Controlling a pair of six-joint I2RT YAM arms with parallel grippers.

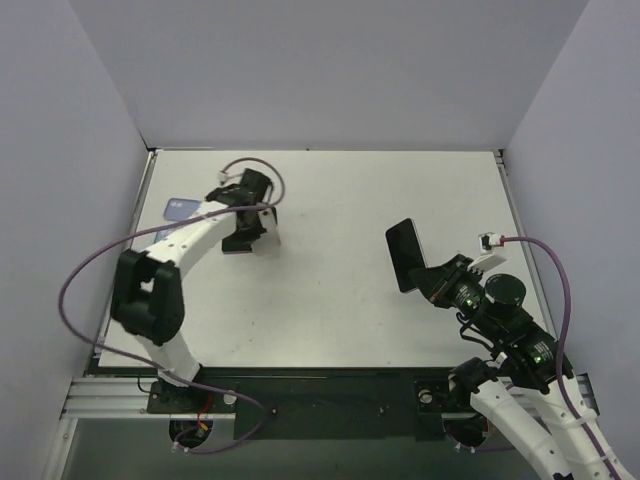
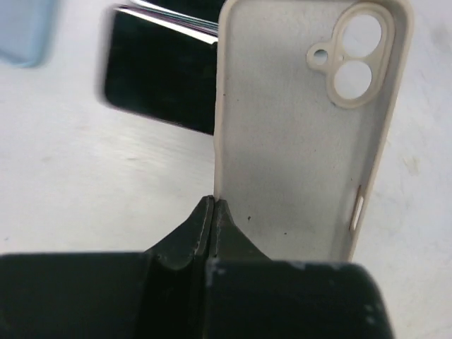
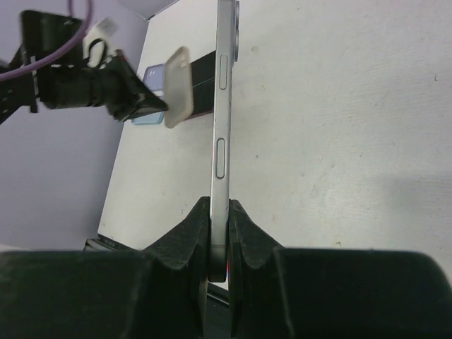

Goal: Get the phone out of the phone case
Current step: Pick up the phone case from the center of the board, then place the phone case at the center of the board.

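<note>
My left gripper point(image 2: 212, 201) is shut on the side wall of an empty beige phone case point(image 2: 296, 155), held upright with its camera cut-out at the far end. In the top view this gripper point(image 1: 250, 232) is left of the table's middle with the case point(image 1: 268, 236). My right gripper point(image 3: 220, 205) is shut on the lower end of the thin grey phone point(image 3: 222, 127), seen edge-on and clear of the case. In the top view the phone point(image 1: 405, 255) shows its black screen, held above the table at the right by the right gripper point(image 1: 430, 280).
A second dark phone point(image 2: 159, 78) with a purple edge lies on the table just behind the beige case. A light blue case point(image 1: 180, 208) lies flat at the far left edge. Grey walls close in the white table point(image 1: 340, 300) on three sides.
</note>
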